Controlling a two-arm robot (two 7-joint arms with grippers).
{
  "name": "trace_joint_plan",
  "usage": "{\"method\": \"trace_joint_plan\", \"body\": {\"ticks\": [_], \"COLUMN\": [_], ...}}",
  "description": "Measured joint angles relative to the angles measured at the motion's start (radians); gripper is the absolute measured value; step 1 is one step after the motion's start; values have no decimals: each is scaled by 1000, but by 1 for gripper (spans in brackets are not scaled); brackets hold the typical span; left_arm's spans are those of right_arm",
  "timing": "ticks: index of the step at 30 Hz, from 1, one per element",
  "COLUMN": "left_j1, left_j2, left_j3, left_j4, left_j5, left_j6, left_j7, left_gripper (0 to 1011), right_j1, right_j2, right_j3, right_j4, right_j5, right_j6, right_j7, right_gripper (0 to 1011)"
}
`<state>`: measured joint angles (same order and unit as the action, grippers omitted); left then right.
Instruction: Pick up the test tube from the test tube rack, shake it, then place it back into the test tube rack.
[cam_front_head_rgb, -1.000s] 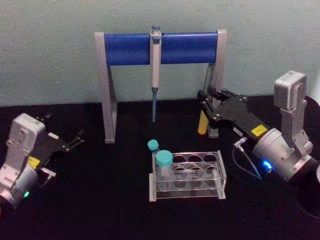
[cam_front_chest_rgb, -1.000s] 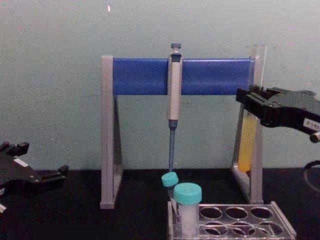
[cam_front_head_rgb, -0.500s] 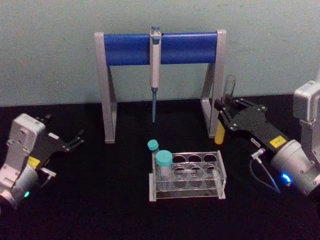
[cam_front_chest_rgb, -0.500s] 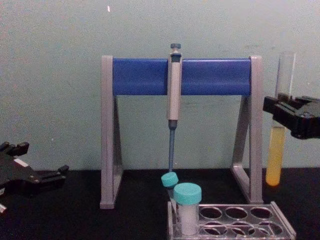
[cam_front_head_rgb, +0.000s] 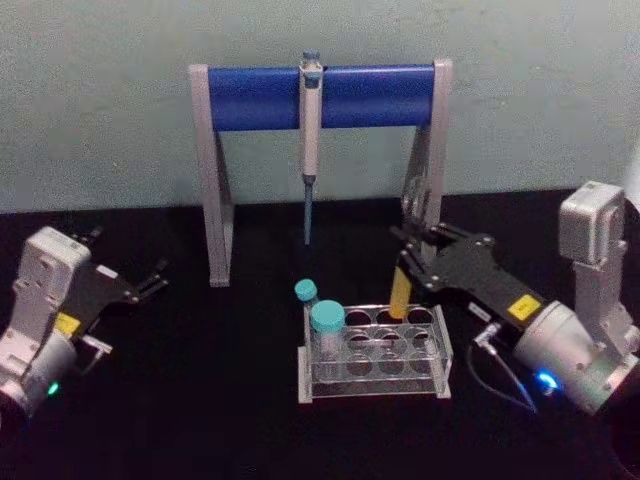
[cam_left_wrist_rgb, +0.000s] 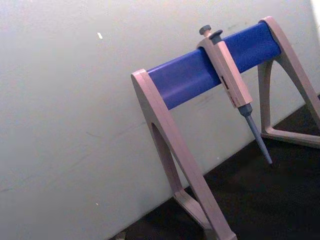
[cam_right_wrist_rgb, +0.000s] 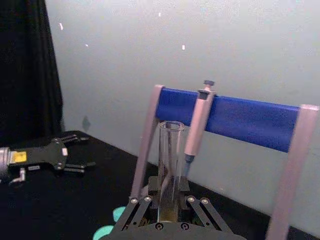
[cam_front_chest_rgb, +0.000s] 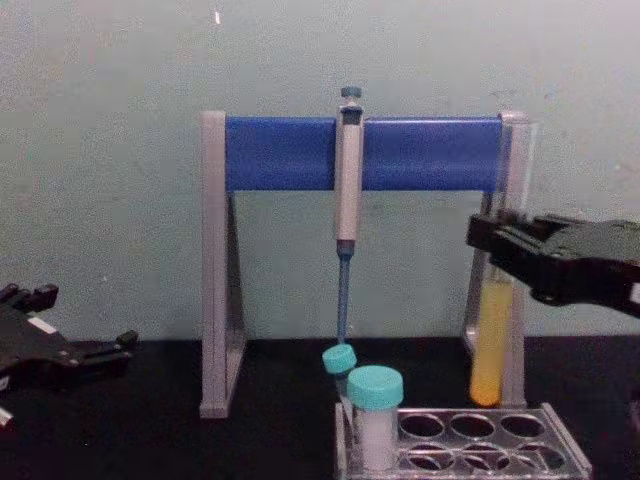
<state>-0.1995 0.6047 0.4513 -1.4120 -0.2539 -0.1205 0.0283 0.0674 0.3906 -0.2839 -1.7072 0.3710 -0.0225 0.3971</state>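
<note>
My right gripper (cam_front_head_rgb: 406, 262) is shut on the test tube (cam_front_head_rgb: 400, 295), a tall clear glass tube with yellow liquid in its lower part. The tube hangs nearly upright. Its bottom sits just above the back row of the clear test tube rack (cam_front_head_rgb: 375, 388), toward the right holes. In the chest view the test tube (cam_front_chest_rgb: 490, 345) ends slightly above the rack (cam_front_chest_rgb: 465, 440), with the right gripper (cam_front_chest_rgb: 493, 245) clamped around its middle. The right wrist view shows the tube (cam_right_wrist_rgb: 170, 150) rising between the fingers. My left gripper (cam_front_head_rgb: 150, 282) rests open at the far left.
A grey-and-blue pipette stand (cam_front_head_rgb: 320, 97) with a hanging pipette (cam_front_head_rgb: 310, 130) stands right behind the rack; its right leg (cam_front_head_rgb: 428, 170) is close behind the held tube. Two teal-capped tubes (cam_front_head_rgb: 327, 320) occupy the rack's left end.
The right gripper swung right with the tube, away from the stand leg, and has now come back left and lower, bringing the tube's bottom down near the rack. The left arm stayed still.
</note>
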Motion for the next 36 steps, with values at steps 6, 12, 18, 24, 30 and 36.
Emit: {"method": "trace_joint_plan", "body": {"ticks": [6, 12, 18, 24, 30, 36], "left_j1": [0, 0, 0, 0, 0, 0], "left_j2": [0, 0, 0, 0, 0, 0], "left_j3": [0, 0, 0, 0, 0, 0], "left_j4": [0, 0, 0, 0, 0, 0], "left_j5": [0, 0, 0, 0, 0, 0], "left_j6": [0, 0, 0, 0, 0, 0], "left_j7": [0, 0, 0, 0, 0, 0], "left_gripper": [1010, 1010, 1010, 1010, 1010, 1010], "right_j1": [52, 121, 148, 147, 137, 132], "right_j2": [-20, -43, -48, -44, -41, -41], "right_j3": [-30, -48, -41, -25, -17, -12], "right_j4": [51, 131, 166, 169, 161, 153], "right_j5": [6, 6, -2, -8, -10, -14], "right_j6": [-9, -30, -41, -45, -43, -35], "right_j7": [14, 17, 0, -14, -19, -28], "right_gripper": [232, 232, 232, 232, 232, 232]}}
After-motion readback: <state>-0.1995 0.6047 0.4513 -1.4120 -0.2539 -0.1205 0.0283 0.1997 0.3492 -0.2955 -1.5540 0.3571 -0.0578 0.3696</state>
